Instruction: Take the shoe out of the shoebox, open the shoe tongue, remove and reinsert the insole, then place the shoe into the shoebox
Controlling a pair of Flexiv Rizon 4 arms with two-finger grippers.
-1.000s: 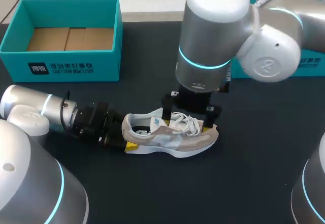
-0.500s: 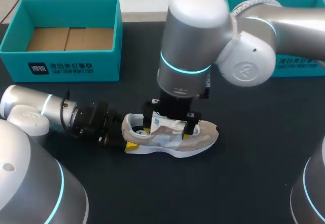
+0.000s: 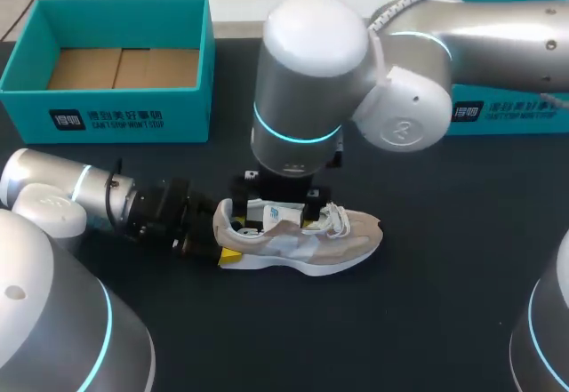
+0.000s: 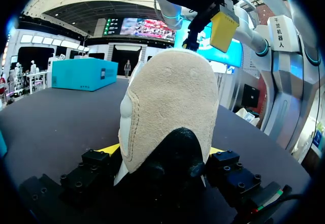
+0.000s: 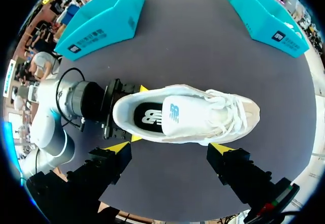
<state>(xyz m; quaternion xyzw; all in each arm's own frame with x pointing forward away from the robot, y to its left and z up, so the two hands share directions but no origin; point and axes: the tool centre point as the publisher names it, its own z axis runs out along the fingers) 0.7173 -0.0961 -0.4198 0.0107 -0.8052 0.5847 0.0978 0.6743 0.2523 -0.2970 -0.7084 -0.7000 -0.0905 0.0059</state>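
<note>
One beige-and-white laced shoe [image 3: 307, 241] stands upright.

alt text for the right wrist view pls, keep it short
A beige-and-white sneaker sits upright on the dark table, insole showing, under the right gripper, which is open. The left gripper clamps its heel, and a teal shoebox and a second teal box stand beyond.
</note>
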